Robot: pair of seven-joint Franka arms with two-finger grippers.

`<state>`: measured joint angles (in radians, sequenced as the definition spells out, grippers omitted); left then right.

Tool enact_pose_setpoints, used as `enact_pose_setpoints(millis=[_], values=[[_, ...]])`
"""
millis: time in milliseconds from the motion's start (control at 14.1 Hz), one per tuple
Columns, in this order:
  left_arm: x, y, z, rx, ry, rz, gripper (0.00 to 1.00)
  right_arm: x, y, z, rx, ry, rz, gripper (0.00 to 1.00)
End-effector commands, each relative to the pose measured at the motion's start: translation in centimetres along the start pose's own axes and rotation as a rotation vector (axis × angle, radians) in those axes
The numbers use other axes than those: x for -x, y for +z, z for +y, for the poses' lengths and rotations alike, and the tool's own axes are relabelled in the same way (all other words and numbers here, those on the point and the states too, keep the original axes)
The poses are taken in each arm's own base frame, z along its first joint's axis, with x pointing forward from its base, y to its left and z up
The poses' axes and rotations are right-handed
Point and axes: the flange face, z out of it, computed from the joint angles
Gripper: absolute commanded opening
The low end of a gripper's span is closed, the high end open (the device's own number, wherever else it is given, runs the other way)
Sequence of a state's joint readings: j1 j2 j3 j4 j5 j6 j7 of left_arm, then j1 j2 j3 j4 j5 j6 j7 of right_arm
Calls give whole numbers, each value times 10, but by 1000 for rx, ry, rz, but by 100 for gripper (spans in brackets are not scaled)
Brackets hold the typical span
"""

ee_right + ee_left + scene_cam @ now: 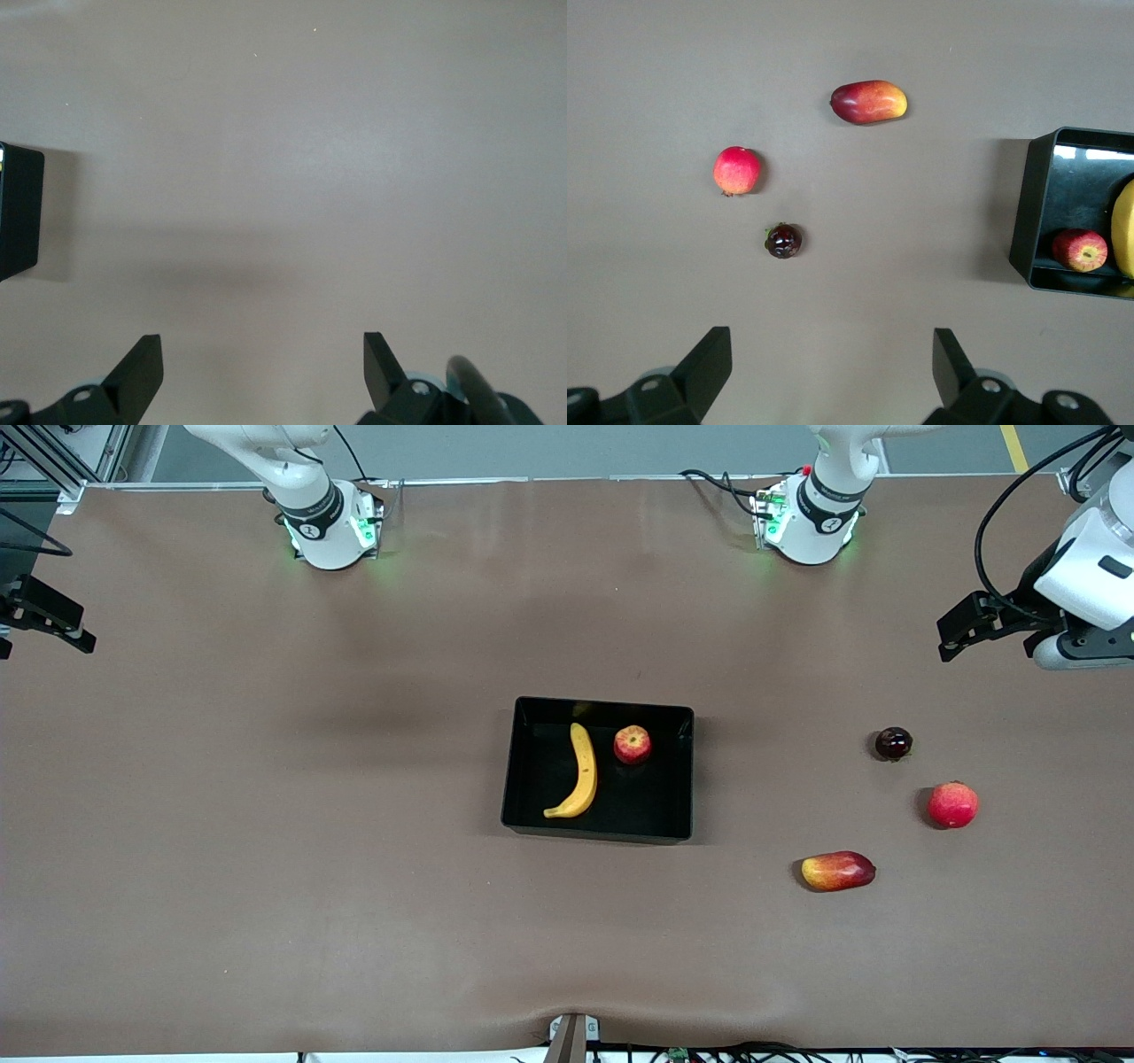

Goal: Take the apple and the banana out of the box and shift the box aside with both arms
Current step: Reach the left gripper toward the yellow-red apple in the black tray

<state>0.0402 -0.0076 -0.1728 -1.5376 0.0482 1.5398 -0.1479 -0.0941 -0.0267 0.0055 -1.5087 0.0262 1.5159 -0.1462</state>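
Fingers spread wide and empty on both arms: the right gripper hangs over the desk's edge at the right arm's end, nothing yet done. At the desk's middle the box holds the banana and, beside it toward the left arm's end, the apple. A mango, a pinkish-red fruit and a small dark fruit lie loose near the left gripper, which waits too. All three steps appear to remain.

brown table, black box, mango, pinkish-red fruit, dark fruit
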Motion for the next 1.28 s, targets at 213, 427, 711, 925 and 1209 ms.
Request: enact_pose_setpoints(millis=[213,427,711,925,1209], values=[[-7,2,2,14,20,-7,100,0,-5,2,-8,15,7,100],[-31,35,7,27,30,-56,100,0,-5,3,-9,17,6,100],[-73,105,14,47,23,-66,100,0,-5,3,-11,18,5,100],[-87,143,76,58,15,-52,100,0,-5,2,-11,15,6,100],[-87,200,182,89,-143,-28,100,-1,-5,4,-9,18,5,100]])
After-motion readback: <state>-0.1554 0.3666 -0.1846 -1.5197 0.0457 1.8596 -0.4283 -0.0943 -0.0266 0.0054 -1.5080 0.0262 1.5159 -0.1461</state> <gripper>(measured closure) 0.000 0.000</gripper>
